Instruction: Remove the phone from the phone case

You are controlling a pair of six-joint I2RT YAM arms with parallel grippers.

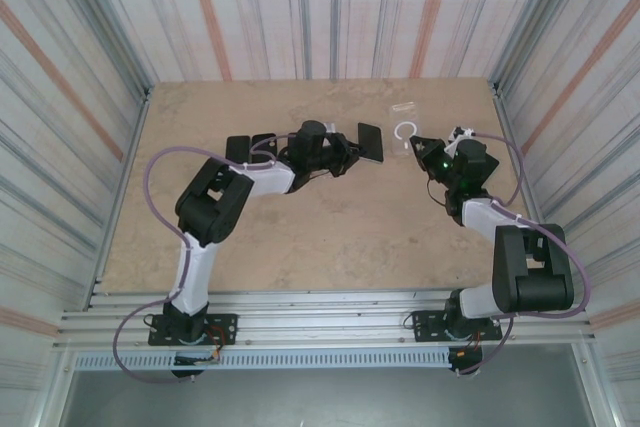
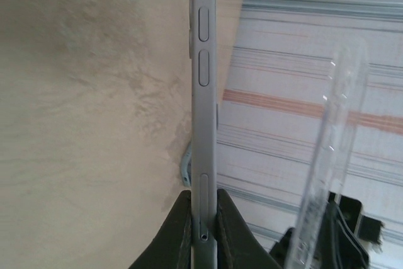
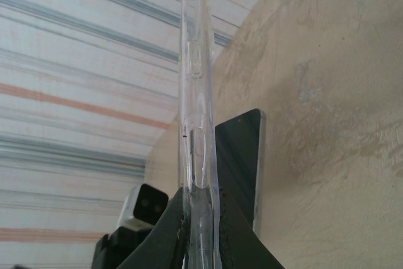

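The left pincer (image 2: 203,205) is closed on one end of a slim grey metal-edged phone (image 2: 203,92), pressing its front and back faces. The phone is seen edge-on, with its side buttons facing the wrist camera. The right pincer (image 3: 200,198) is closed on one end of a clear, thin plastic phone case (image 3: 196,74), which is also seen edge-on.

In the overhead view, the phone juts toward 12 o'clock from the left pincer. The case juts toward 11 o'clock from the right pincer, and a white ring marks its back. The two are near each other but apart, and both appear to be held above the beige stone-patterned desk (image 1: 300,237). The phone is out of the case.

The phone is probably stiff and fairly heavy for its size. Its smooth sides look slippery, and its glass would likely crack if dropped. A firm hold across the flat faces, clear of the buttons, suits it best. The case is probably very light and springy and will bend if squeezed, so a gentle hold on its rim suits it.

Count: one phone, one case, and two pincers, each holding one thing.
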